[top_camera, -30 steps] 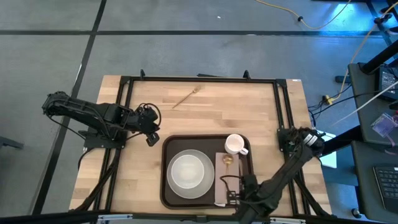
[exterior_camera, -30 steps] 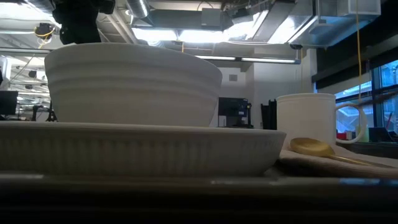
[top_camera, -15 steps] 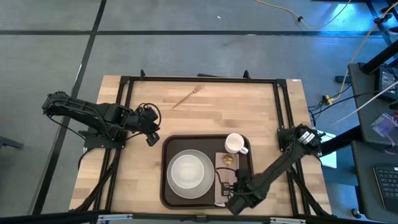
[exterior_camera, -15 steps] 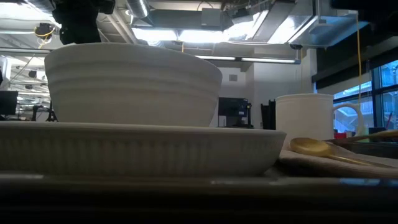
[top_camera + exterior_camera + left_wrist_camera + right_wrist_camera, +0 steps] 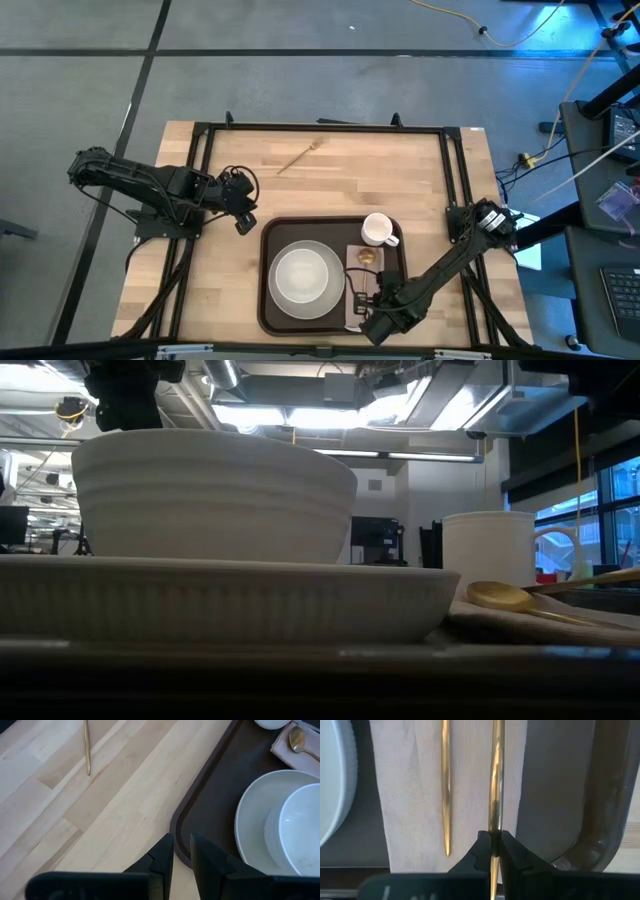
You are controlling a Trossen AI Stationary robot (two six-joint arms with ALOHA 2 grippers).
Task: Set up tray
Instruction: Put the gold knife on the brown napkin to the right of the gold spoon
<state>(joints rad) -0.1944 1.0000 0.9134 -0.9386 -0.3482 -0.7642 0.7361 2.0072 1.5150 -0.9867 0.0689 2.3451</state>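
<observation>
Dishes sit on the big dark brown tray with round corners (image 5: 268, 300), which lies at the near middle of the pale wooden worktop (image 5: 340, 180). On the tray a white bowl (image 5: 302, 277) stands on a round white plate (image 5: 302, 308), and beside them is a small beige cloth napkin (image 5: 415, 795) with a white mug (image 5: 378, 232) just past its far end. A thin gold spoon (image 5: 446, 785) lies on the napkin. The right claw (image 5: 494, 851) is over the napkin's near end, pinched tight on a second thin gold piece of cutlery (image 5: 496, 775) — it lines up next to the spoon. The left claw (image 5: 181, 855) waits over the bare worktop just off the tray's far left corner, its fingers nearly together and holding nothing. Another thin gold piece (image 5: 298, 156) lies alone near the far edge of the worktop — well apart from the tray.
</observation>
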